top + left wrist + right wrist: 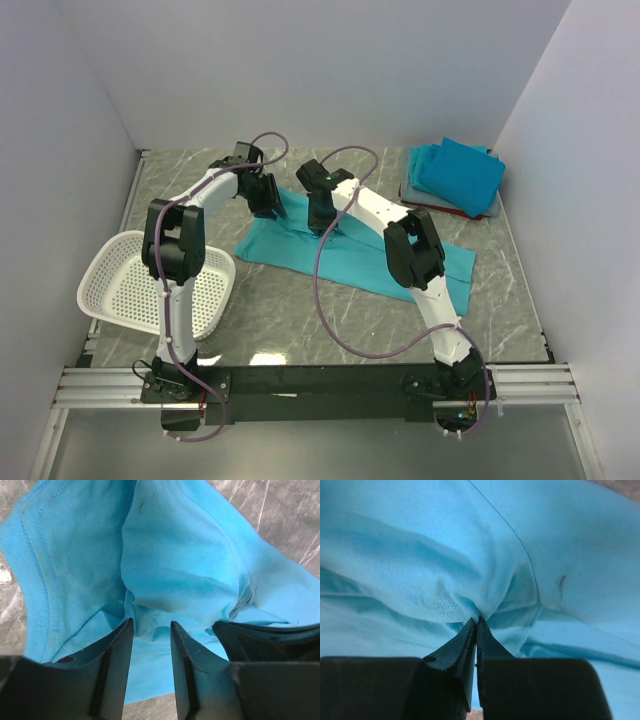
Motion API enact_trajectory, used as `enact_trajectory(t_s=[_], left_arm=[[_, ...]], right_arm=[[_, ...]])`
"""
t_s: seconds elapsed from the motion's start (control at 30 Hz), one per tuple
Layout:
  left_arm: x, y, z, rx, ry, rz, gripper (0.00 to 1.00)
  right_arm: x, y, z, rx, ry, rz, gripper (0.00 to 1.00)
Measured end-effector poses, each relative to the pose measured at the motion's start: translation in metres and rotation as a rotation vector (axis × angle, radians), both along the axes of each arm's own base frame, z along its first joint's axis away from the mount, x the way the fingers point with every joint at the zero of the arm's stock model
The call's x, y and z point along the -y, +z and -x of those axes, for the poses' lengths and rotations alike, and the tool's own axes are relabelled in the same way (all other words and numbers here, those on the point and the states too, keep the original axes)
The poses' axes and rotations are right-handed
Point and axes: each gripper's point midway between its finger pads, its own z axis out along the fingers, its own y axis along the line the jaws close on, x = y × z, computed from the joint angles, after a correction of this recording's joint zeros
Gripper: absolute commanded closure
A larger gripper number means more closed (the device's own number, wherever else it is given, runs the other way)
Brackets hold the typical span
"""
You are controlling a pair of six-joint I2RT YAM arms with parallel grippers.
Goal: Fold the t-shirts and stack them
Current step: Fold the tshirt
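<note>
Roughly across the middle of the grey marbled worktop [300, 325] a teal t-shirt [350, 258] lies spread in a long band, with the stack of folded t-shirts [455, 180], teal on top, in the far right corner and a white perforated basket [105, 270] at the near left edge. Over the band's far left end the left gripper [151, 625] stands with its jaws parted, rumpled cloth showing in the gap. Just beside it, the right gripper [476, 622] is pinched tight on a puckered fold of the same shirt.
</note>
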Motion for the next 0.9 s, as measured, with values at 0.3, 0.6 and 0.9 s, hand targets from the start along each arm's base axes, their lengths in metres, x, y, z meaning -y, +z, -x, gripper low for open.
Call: enact_trajectory(t_s=[0.3,0.6,0.9], left_arm=[[0.0,0.001,0.0,-0.001,0.001,0.0,0.67],[0.005,0.001,0.004,-0.007,-0.011,-0.01,0.73],[0.009,-0.003,0.009,-0.005,-0.021,-0.066,0.72]], right_arm=[[0.004,0.027,0.006,0.02,0.0,-0.015,0.92],[0.006,0.023,0.009,0.005,0.001,-0.007,0.92],[0.011,0.015,0.016,-0.019,0.001,0.009,0.93]])
